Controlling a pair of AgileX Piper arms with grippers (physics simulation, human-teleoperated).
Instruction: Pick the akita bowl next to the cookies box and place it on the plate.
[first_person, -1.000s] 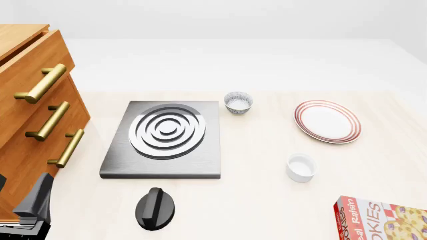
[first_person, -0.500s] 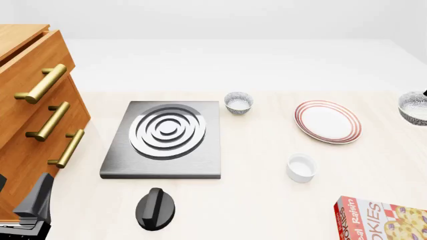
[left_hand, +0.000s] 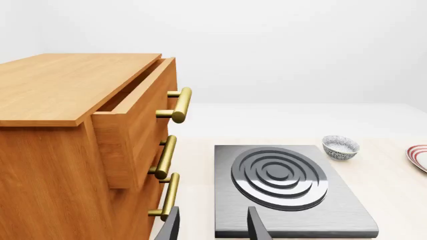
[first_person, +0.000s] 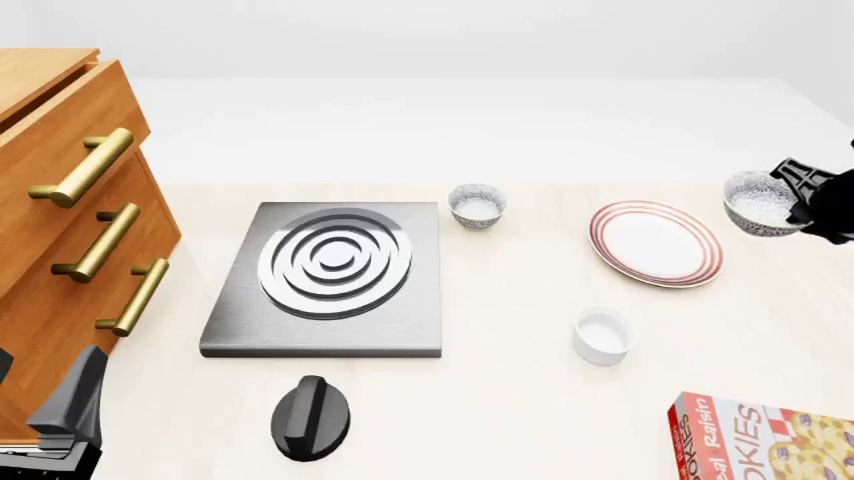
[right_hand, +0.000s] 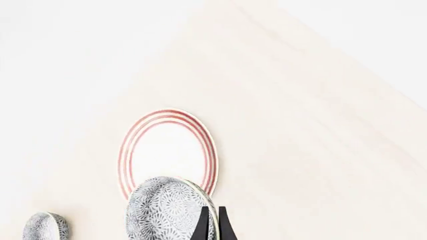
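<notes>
My right gripper (first_person: 798, 193) comes in from the right edge, shut on the rim of the akita bowl (first_person: 759, 204), which hangs tilted above the table just right of the plate (first_person: 654, 243). In the right wrist view both fingers (right_hand: 203, 225) pinch the speckled bowl (right_hand: 167, 210), with the red-ringed plate (right_hand: 168, 151) beyond it. The cookies box (first_person: 767, 440) lies at the near right corner. The left gripper (left_hand: 213, 227) is open and empty, low at the near left (first_person: 70, 415).
A second speckled bowl (first_person: 477, 205) stands just right of the stove plate's back right corner. A plain white cup (first_person: 603, 335) sits in front of the plate. A black knob (first_person: 311, 418) lies near the front. The wooden drawer cabinet (first_person: 67, 220) fills the left side, its top drawer slightly open.
The right gripper has come into the front view from the right edge, carrying the akita bowl leftward toward the plate. The left arm has not moved.
</notes>
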